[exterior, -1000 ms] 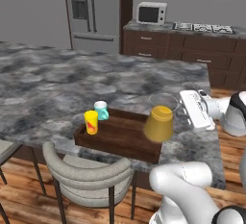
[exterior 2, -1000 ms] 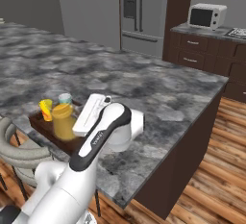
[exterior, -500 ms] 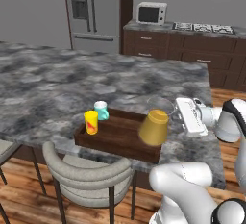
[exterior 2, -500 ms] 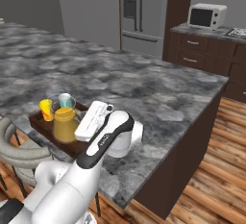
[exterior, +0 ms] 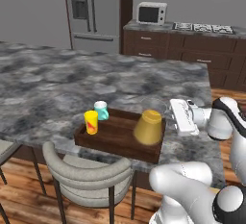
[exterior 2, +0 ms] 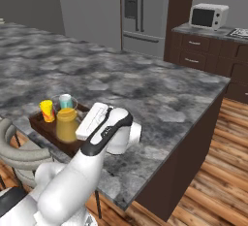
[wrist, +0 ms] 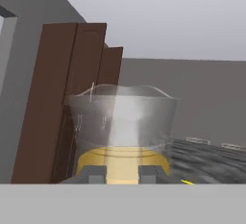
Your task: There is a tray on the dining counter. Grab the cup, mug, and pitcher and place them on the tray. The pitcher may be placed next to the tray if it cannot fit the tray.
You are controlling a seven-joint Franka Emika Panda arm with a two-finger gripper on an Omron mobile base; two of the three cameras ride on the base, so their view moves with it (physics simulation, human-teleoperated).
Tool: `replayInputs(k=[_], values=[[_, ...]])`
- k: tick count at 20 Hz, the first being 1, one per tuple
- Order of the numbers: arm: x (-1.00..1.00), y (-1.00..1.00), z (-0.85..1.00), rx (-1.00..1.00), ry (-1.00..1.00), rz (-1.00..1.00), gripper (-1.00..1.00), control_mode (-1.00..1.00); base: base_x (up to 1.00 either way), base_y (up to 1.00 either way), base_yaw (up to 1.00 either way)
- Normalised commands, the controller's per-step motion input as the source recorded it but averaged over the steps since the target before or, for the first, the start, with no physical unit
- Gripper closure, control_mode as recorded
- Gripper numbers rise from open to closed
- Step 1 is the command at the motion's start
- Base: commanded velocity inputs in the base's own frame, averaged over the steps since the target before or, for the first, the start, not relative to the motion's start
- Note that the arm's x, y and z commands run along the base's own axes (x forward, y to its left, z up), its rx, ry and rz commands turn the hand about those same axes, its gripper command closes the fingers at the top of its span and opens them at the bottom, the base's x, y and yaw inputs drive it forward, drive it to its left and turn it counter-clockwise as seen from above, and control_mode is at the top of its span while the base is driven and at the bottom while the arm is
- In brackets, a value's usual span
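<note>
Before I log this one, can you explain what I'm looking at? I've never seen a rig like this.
These are rendered pictures of a white robot arm on a driving base in a kitchen. Two cameras ride behind the arm, to its left and right; the third sits on the hand, looking along its fingers. On the marbled dining counter lies a brown tray holding a yellow cup and a teal mug. The gripper is closed on the golden pitcher, which hangs tilted over the tray's right end; whether it touches the tray I cannot tell.
</note>
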Motion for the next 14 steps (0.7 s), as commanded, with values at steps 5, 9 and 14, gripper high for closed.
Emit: replayInputs(k=[5,9,14], values=[[0.51,0.11,-0.35,0.00,0.05,0.00,1.00,-1.00,0.00,0.00,0.00],[0.58,-0.01,-0.25,0.00,0.08,0.00,1.00,-1.00,0.00,0.00,0.00],[0.57,0.00,-0.24,0.00,0.09,0.00,1.00,-1.00,0.00,0.00,0.00]])
